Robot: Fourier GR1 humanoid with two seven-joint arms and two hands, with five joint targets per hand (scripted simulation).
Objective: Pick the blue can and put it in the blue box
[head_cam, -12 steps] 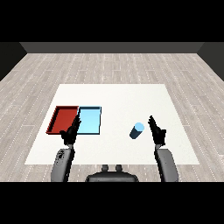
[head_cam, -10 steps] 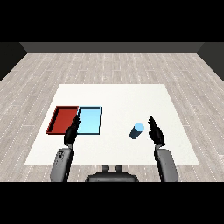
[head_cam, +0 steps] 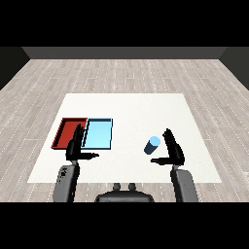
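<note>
A light blue can [head_cam: 152, 145] stands on the white table, right of centre. My right hand [head_cam: 173, 149] is open just to its right, fingers straight and thumb stretched toward the can, with a small gap between them. The light blue tray [head_cam: 98, 133] lies left of centre beside the red tray [head_cam: 67, 131]. My left hand [head_cam: 77, 146] is open at the trays' near edge, over the line where the two trays meet.
The white table [head_cam: 131, 112] extends well beyond the trays on all sides but the left, with wooden floor around it. Bare table lies between the blue tray and the can.
My right hand has shifted a little left, closer to the can, with its thumb spread out. The left hand has also shifted a little left, with its thumb spread out, and the can has stayed put.
</note>
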